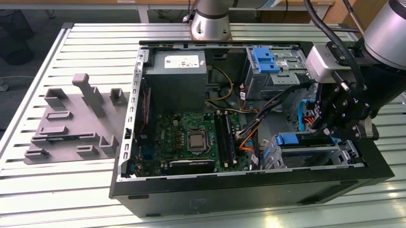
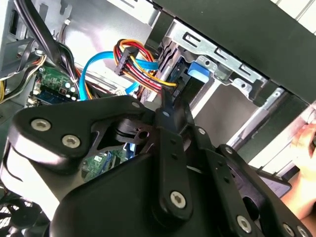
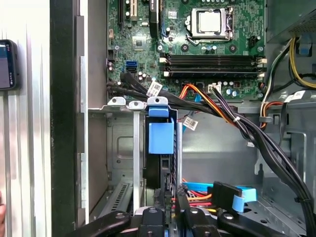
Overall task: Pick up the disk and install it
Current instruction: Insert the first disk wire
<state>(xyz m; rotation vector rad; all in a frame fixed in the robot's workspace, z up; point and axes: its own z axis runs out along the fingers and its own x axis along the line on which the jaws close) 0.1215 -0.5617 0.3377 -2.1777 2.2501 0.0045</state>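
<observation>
First wrist view — disk (image 3: 161, 143) in bay, just beyond pincer (image 3: 170, 210).

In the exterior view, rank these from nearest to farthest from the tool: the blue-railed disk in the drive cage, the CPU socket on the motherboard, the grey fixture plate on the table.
1. The disk, in the cage right beside the tool.
2. The CPU socket, mid-case on the motherboard, toward the exterior view's left.
3. The grey fixture plate, outside the case at the exterior view's far left.
</observation>
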